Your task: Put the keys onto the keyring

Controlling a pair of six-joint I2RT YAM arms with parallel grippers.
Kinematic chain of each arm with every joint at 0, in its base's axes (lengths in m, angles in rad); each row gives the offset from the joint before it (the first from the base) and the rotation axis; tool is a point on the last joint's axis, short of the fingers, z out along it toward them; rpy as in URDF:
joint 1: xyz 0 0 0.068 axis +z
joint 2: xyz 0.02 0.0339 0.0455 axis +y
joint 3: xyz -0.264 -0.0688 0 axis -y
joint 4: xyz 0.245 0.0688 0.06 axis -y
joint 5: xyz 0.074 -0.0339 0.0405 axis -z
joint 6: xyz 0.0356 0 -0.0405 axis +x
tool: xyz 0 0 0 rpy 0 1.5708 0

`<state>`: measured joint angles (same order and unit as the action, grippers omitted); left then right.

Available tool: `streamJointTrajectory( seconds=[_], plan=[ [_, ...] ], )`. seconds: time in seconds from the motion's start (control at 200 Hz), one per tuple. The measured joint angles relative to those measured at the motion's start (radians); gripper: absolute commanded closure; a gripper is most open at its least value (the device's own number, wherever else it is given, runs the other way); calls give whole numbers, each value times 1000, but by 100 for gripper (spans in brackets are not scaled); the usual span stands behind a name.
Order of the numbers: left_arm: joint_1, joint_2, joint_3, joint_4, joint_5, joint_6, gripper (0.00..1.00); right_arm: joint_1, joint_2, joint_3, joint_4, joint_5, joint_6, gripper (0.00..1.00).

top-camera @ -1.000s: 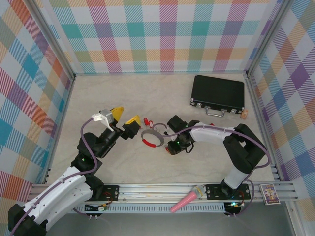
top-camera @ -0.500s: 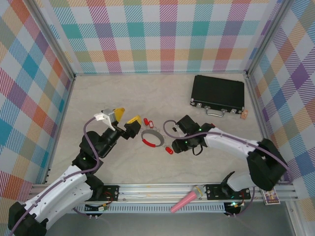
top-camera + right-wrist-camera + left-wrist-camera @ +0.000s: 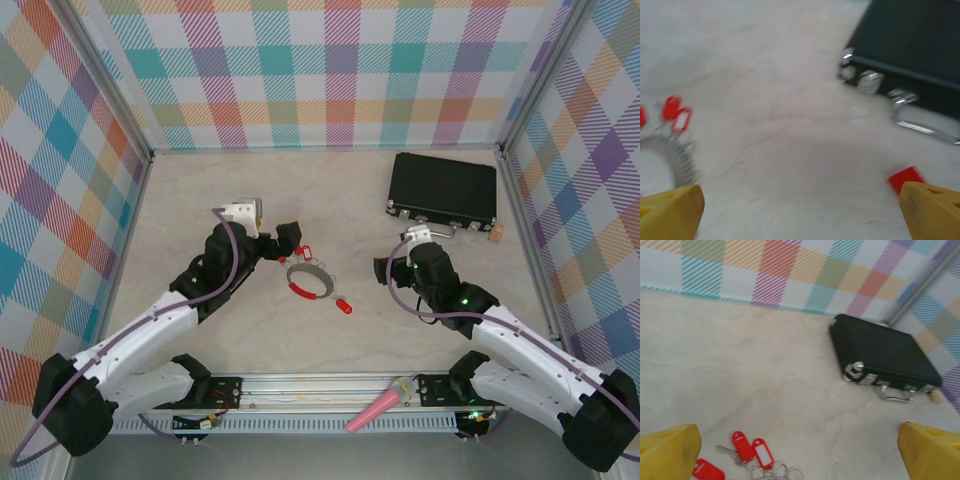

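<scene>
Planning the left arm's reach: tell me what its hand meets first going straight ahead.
Probably the bare table beyond the keys; depth is unclear, so perhaps the back wall.

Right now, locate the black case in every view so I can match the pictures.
Top external: black case, upper right, near the back wall.
Left wrist: case right of centre.
Right wrist: case in the top right corner.
Shared landmark: the red keys, left of it everywhere.

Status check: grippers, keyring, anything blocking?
Left gripper open, empty. Right gripper open, empty. Keyring flat on table, one key loose beside it. Nothing blocking.
</scene>
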<state>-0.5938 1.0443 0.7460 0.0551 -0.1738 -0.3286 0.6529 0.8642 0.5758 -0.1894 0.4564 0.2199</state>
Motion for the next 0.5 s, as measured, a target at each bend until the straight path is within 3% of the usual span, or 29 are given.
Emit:
streamJointTrajectory(
  seconds=[0.235,0.5],
  plan=[
    [58,118,133,-79,-188,50,0,-177,-18,-86,238,142,-58,1],
    [270,254,84,-47,-310,174,0,-323,155,-136,446,189,-148,1]
  ],
)
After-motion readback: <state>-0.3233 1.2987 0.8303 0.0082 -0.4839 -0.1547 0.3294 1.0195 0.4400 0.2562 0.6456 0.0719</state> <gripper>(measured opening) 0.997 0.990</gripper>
